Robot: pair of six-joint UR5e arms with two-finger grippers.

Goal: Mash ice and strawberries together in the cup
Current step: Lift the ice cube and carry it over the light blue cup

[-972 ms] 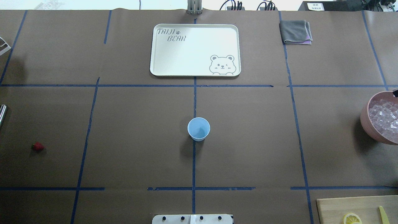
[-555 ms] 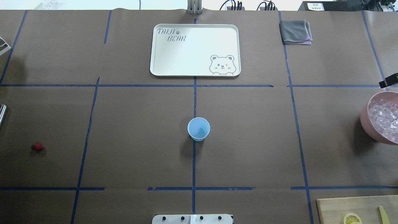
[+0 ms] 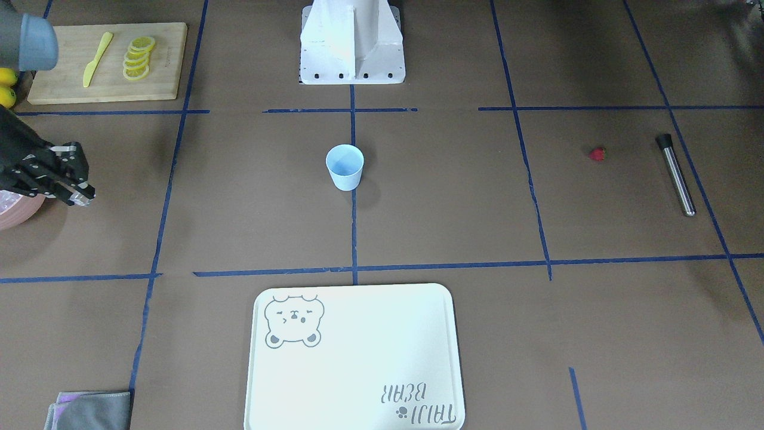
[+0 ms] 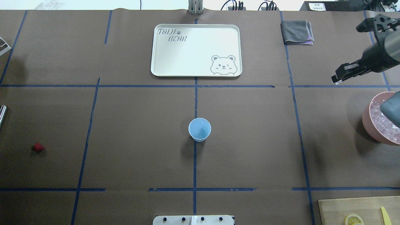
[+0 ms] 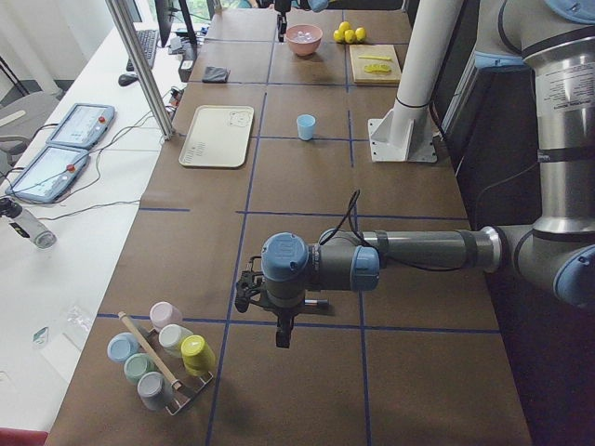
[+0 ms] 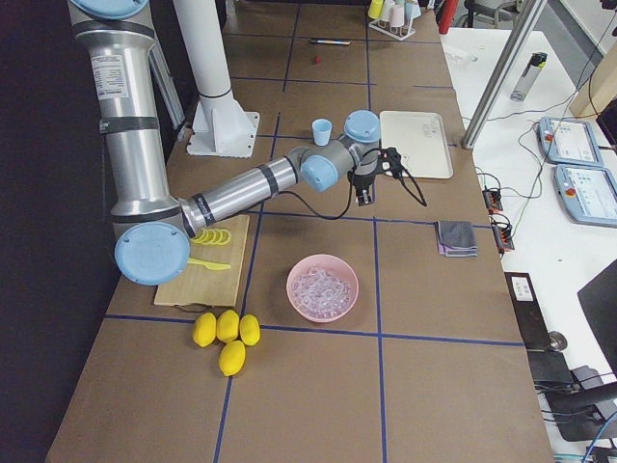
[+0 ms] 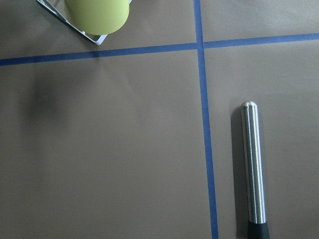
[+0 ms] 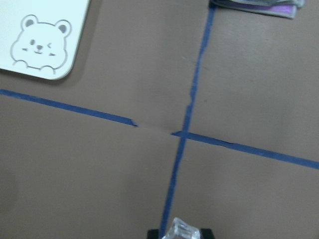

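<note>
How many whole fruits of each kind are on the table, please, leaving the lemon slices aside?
Lemons: 4
Strawberry: 1
Total: 5

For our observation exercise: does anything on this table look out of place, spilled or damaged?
Nothing is spilled or tipped. Two small oddities: the strawberry lies loose on the bare table paper, far from the cup, and the blue tape line has a gap near the tray.
</note>
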